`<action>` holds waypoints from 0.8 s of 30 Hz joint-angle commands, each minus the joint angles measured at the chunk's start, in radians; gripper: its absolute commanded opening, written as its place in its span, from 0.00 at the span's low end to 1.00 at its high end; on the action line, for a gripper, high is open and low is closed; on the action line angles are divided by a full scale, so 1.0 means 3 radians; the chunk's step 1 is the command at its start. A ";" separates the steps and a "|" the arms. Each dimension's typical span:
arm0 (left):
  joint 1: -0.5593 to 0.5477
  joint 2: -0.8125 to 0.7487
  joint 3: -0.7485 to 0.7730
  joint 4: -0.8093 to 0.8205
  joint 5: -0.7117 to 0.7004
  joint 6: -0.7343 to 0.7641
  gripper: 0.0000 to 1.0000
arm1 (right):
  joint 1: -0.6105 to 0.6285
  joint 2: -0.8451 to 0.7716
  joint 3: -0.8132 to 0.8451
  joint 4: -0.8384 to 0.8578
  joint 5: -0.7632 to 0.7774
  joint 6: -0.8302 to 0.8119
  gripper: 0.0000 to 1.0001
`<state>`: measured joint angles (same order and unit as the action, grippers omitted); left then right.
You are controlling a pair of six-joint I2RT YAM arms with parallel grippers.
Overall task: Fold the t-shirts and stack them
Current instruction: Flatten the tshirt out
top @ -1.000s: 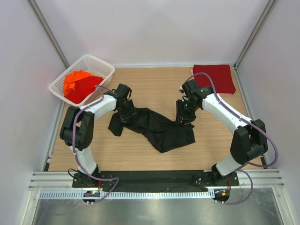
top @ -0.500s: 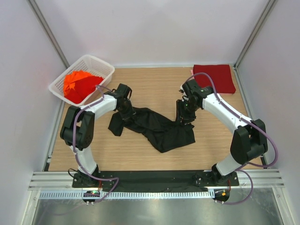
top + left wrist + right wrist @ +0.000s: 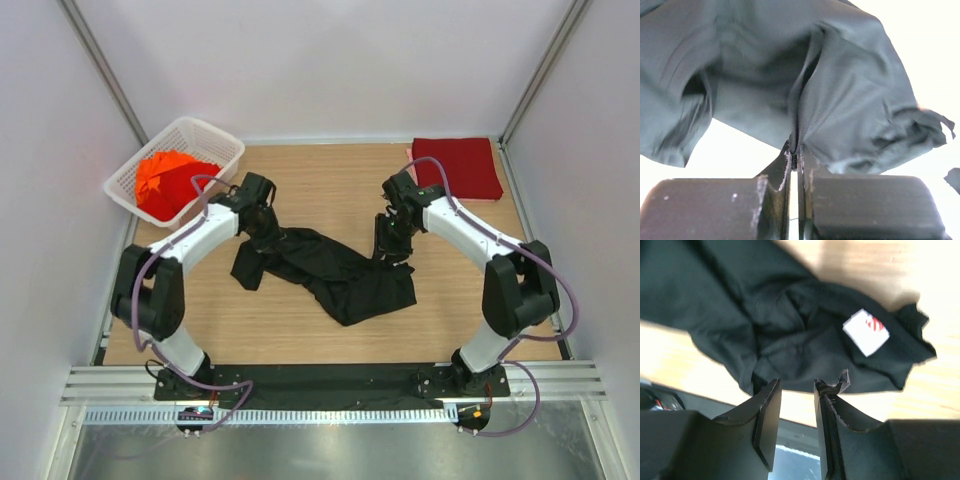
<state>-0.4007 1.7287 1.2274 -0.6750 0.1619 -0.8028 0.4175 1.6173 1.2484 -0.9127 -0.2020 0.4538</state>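
Top view, count: one black t-shirt, one dark red t-shirt, a heap of orange-red t-shirts whose number cannot be told, one white lattice basket, two arms.
Top view, black t-shirt: crumpled on the middle of the table. Its long axis runs left to right, with the right end slightly nearer the arm bases.
Top view, dark red t-shirt: folded into a flat rectangle at the far right corner, long side running left to right, well apart from the black one.
Top view, orange-red t-shirts: bunched inside the basket at the far left corner.
Top view, fingers: the left fingers are down on the far left part of the black t-shirt; the right fingers are at its far right edge.
Left wrist view, left fingers: pressed together, pinching a ridge of black cloth that rises from their tips. The cloth spreads to both sides beyond them.
Right wrist view, right fingers: standing apart with a gap between them and nothing clamped. A curl of the finger's own torn covering sticks out at one tip.
Right wrist view, label: one white tag with a red mark, lying on the black cloth beyond the fingers.
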 commanded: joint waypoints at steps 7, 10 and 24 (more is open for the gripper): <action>-0.0070 -0.1246 -0.0327 -0.0598 -0.0519 0.0119 0.00 | 0.0101 0.0443 0.0349 0.0011 0.0524 0.0206 0.42; -0.0075 -0.1487 -0.0455 -0.0629 -0.0489 0.0043 0.00 | 0.0111 0.0402 0.0267 -0.0025 0.0657 0.0195 0.47; -0.0086 -0.1769 -0.0681 -0.0588 -0.0269 -0.0131 0.00 | 0.0301 0.0770 0.0211 0.0102 0.0939 0.0257 0.46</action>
<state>-0.4236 1.2350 1.0187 -0.8474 0.0658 -0.8333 0.5068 1.8374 1.3098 -0.9035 0.0349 0.5262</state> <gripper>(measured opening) 0.016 0.470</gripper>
